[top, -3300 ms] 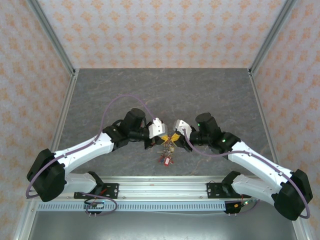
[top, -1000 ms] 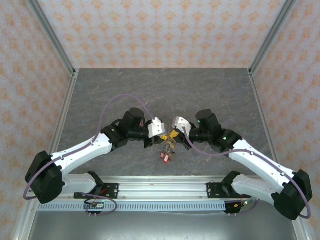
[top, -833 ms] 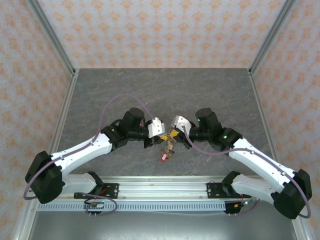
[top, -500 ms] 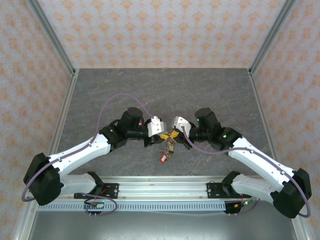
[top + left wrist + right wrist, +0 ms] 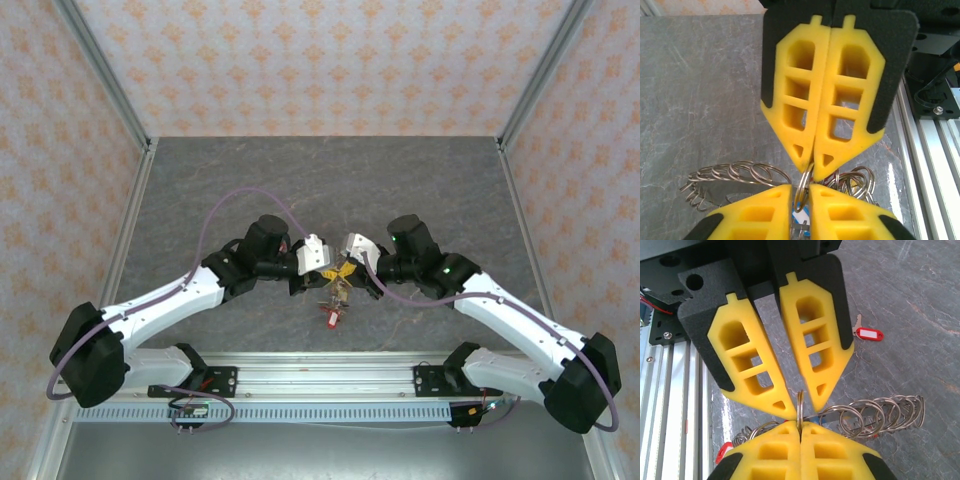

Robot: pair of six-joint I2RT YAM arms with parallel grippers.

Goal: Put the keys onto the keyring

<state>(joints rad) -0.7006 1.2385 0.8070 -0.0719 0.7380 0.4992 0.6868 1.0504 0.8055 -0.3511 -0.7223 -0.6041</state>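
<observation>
Two claws are meeting tip to tip above the grey surface [image 5: 400,180]: the right claw [image 5: 800,425] is pinching the thin silver wire keyring [image 5: 800,404] edge-on, the left claw [image 5: 800,191] is straddling it, narrowly parted, red-tagged keys [image 5: 331,312] dangling below.

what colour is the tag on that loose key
The tag is red with a white insert, clearest in the right wrist view.
</observation>
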